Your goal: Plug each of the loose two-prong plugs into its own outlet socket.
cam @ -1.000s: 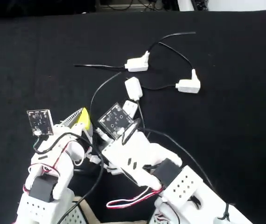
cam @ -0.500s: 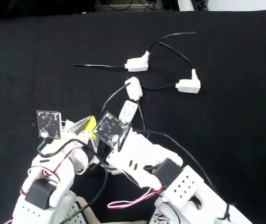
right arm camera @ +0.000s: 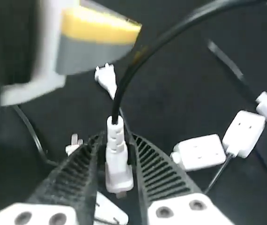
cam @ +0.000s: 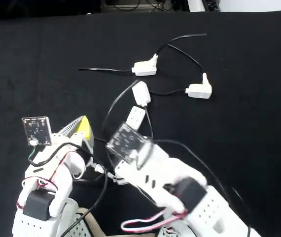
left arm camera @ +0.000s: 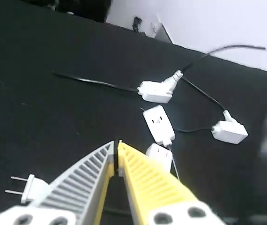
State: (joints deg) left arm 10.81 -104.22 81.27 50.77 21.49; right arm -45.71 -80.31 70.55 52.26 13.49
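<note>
The right end effector is closed on a white two-prong plug with a black cable. The plug stands upright between the 2 ribbed black fingers, and its cable rises from the top and arcs away over the black cloth-covered bench.

Just ahead of this end effector lie 2 white rectangular outlet sockets. The nearer socket and the farther socket sit close together, each showing its slots. The high view shows them in a short line beyond the right arm's wrist.

The left end effector is beside the right one and is closed on nothing. Its grey ribbed finger and yellow ribbed finger meet at the tips. A small loose white two-prong plug lies on the bench just beside the grey finger, with its 2 prongs pointing away from it.

Farther out, well beyond both end effectors, 2 white angled connector blocks on thin black cables rest apart from each other. The first block is past the sockets, and the second block is off to the right arm's side. I cannot tell whether they are plugs or sockets.
</note>
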